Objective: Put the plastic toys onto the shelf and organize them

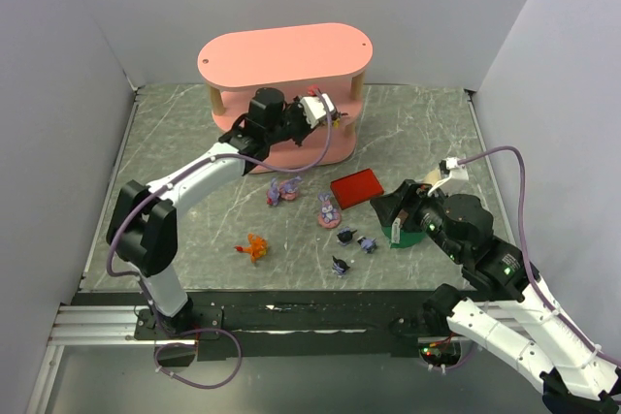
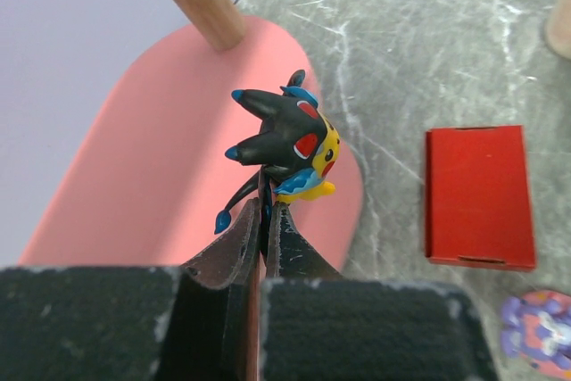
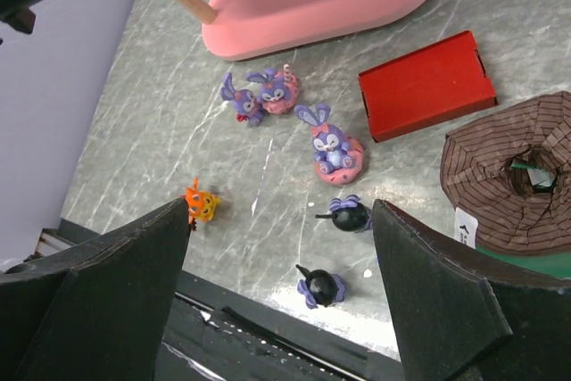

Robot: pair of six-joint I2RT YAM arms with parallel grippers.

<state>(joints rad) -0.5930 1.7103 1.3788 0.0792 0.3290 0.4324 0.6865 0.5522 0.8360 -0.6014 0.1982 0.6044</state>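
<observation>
- Our left fingers are pressed together on the tail of the spiky toy, which juts straight ahead of the tips.
- Beneath it lies a pink board of the shelf, near that board's rounded end, with a post further in. We cannot tell whether the toy touches the board.
- We judge the coming move to be a short drop and release. The toy hangs close to the board's edge, so we would first shift it inward, toward the post.
- On the surface in front of the shelf, the orange toy lies farthest left, then the lilac toys, then the dark toys.
- Just beyond the dark toys lies the red box, flat.
- Our right fingers are spread wide and hold nothing. They hang above the dark toys, two of which show between them in the wrist view, so we take this arm as the nearer one for those.
- Rightmost stands the cylinder, just beside the right fingers.
</observation>
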